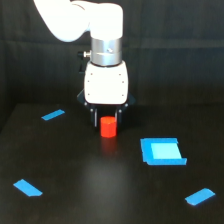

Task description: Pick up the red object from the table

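The red object (108, 126) is a small red-orange short cylinder standing on the glossy black table (75, 170), with a faint red reflection just below it. My gripper (107, 121) hangs straight down from the white arm and straddles the object's upper half. One dark finger (94, 118) is on the exterior view's left of the object and the other is on its right. A thin dark gap shows between the left finger and the object, so the jaws look open around it. The black fingers are hard to make out against the dark background.
A blue square patch (161, 151) lies to the exterior view's right of the object. Blue strips lie at the back left (53, 115), front left (27, 188) and front right (199, 196). A dark wall stands behind the arm.
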Motion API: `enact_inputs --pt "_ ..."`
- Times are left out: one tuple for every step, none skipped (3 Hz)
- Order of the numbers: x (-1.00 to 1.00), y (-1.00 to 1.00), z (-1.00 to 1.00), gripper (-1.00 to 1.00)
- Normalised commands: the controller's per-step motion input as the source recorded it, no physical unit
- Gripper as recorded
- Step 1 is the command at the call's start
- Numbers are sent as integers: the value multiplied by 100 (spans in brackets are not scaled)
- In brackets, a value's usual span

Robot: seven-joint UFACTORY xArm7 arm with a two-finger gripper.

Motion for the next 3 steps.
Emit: enact_inputs --pt "4 -8 -3 -94" --pt "-7 -18 5 -73" --pt "-9 -17 97 -86"
